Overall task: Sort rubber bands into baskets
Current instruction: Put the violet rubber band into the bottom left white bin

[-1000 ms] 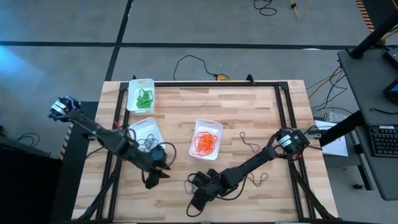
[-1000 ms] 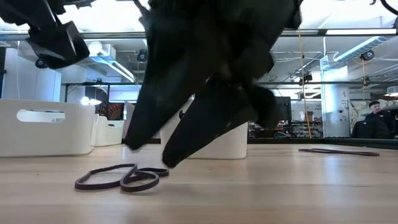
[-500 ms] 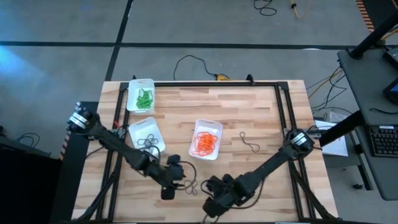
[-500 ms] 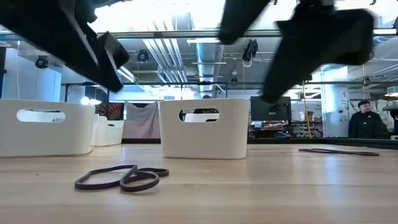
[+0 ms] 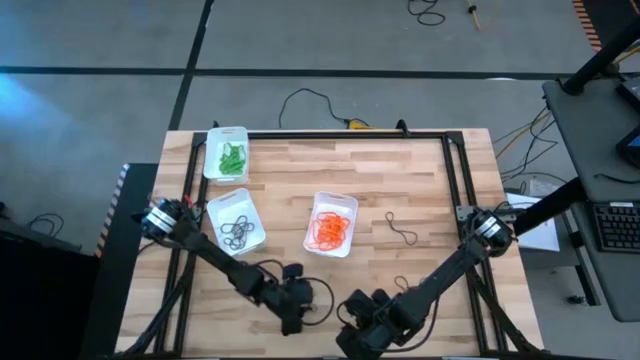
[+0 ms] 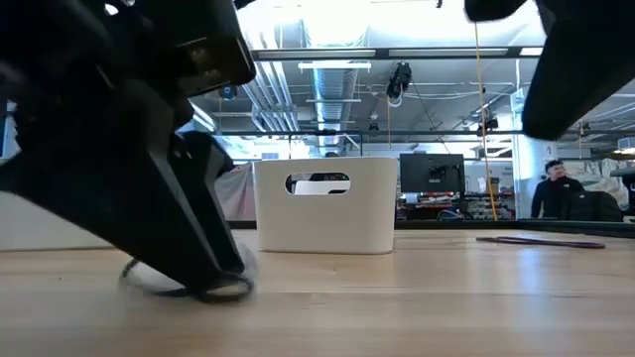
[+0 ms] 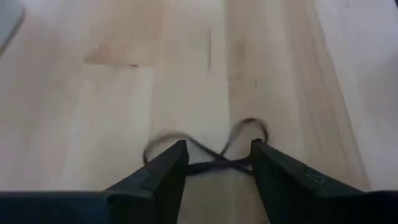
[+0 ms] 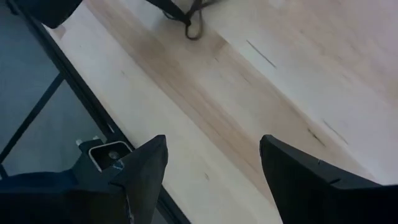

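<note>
Three white baskets stand on the wooden table: one with green rubber bands (image 5: 229, 155), one with dark bands (image 5: 236, 224), one with orange bands (image 5: 331, 224). A twisted pair of dark rubber bands (image 7: 249, 127) lies flat on the table near its near edge. My left gripper (image 7: 216, 167) is open and down at the table, one fingertip on either side of these bands (image 6: 234, 289). My right gripper (image 8: 214, 168) is open with nothing between its fingers, raised over the table's near edge (image 5: 357, 338). My left gripper's fingers (image 7: 166, 169) come slanting down from the table's left, across the middle of the twisted dark bands (image 7: 214, 164), which lie flat between them. Whether the fingers touch the bands I cannot tell.
More loose dark bands (image 5: 401, 229) lie right of the orange basket. A black metal frame (image 5: 455, 170) runs along the table's sides. In the low view a person (image 6: 552, 193) stands in the room beyond the table.
My left gripper has gone toward the table's near edge and down, from beside the dark-band basket to the twisted dark bands. My right gripper has risen off those bands and gone toward the near edge. The bands lie where they were.
</note>
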Controlling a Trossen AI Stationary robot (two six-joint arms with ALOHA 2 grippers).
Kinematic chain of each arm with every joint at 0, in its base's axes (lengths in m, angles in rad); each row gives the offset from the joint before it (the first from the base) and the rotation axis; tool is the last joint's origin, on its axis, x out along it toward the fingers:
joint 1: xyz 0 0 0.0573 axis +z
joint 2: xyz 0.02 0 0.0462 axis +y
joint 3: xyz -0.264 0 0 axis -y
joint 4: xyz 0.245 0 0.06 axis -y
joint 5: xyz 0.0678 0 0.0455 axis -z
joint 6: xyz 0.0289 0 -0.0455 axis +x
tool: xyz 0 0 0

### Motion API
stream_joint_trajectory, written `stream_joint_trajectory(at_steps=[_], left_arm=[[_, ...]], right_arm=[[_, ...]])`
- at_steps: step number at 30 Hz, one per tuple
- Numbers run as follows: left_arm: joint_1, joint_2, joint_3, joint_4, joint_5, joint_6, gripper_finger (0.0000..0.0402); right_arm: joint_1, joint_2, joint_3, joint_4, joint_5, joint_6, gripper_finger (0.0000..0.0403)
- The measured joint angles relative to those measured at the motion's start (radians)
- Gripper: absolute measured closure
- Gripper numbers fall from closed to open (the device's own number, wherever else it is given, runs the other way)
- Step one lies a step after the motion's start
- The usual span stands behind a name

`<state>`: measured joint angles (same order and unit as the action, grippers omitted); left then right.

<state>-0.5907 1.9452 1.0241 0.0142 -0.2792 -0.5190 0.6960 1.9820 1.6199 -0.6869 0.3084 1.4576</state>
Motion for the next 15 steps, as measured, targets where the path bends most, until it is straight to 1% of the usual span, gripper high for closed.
stream_joint_trajectory(at_steps=[4,8,10,12,15], left_arm=[[-0.003,0.026,0.015,-0.018,-0.038,-0.104,0.0235],[-0.003,0.034,0.015,-0.036,-0.041,-0.162,0.0237],[-0.003,0.039,0.015,-0.055,-0.041,-0.187,0.0245],[-0.005,0.04,0.011,-0.072,-0.044,-0.193,0.0262],[-0.013,0.04,-0.002,-0.087,-0.051,-0.202,0.0307]], right_arm=[[0.005,0.0,0.0,0.0,-0.001,0.017,0.0156],[0.006,0.0,0.0,-0.013,0.0,0.023,0.0158],[0.006,0.0,0.0,-0.018,0.0,0.022,0.0159],[0.006,0.0,0.0,-0.018,0.0,0.019,0.0158],[0.006,-0.008,-0.001,-0.02,0.0,0.019,0.016]])
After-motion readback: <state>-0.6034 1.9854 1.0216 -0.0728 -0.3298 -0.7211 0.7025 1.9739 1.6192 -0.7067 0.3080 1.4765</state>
